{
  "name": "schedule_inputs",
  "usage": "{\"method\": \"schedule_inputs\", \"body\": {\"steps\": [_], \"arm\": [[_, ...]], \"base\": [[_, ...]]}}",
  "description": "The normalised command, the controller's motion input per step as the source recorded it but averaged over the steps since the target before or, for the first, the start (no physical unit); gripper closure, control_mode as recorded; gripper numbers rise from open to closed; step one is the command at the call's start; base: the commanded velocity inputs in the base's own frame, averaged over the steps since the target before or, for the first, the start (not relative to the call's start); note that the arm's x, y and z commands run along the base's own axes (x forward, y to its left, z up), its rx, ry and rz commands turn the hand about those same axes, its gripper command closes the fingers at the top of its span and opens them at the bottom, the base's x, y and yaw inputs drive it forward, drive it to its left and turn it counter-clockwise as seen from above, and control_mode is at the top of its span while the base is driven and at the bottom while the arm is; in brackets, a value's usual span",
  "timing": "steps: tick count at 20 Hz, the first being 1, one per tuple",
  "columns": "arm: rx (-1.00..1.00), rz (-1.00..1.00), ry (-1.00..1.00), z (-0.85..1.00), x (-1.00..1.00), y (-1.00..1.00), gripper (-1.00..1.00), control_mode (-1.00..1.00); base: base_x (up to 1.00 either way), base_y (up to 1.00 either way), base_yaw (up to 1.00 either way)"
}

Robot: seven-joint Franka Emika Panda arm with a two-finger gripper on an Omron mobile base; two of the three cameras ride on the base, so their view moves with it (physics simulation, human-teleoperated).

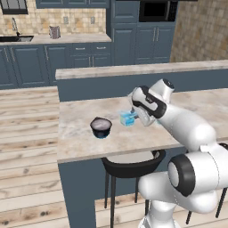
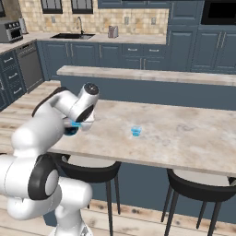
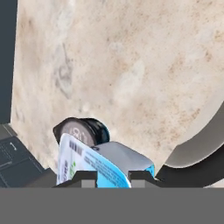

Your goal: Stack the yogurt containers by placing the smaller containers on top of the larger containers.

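the gripper (image 3: 113, 176) is clamped on a light-blue cup (image 1: 128, 118), lifted off the counter (image 1: 80, 118) just beside the dark tub (image 1: 101, 127), probably to set it on top. the tinier cup (image 2: 135, 131) waits well apart.

— What's around here?
— A beige marble island counter (image 1: 84, 133) with black round-seated bar stools (image 2: 90, 173) tucked beneath.
— And behind?
— Navy cabinets (image 1: 26, 62), a black wall oven (image 1: 156, 11), a steel sink (image 2: 71, 35).
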Motion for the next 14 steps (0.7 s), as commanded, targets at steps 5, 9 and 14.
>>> {"method": "schedule_inputs", "body": {"steps": [5, 9, 14], "arm": [[0.0, 0.0, 0.0, 0.21, 0.0, 0.31, 1.0, -1.0], [0.0, 0.0, 0.0, 0.14, 0.0, 0.35, 1.0, -1.0], [0.0, 0.0, -0.01, 0.04, 0.06, 0.38, 1.0, -1.0]], "base": [[0.0, 0.0, 0.0], [0.0, 0.0, 0.0], [0.0, 0.0, 0.0]]}}
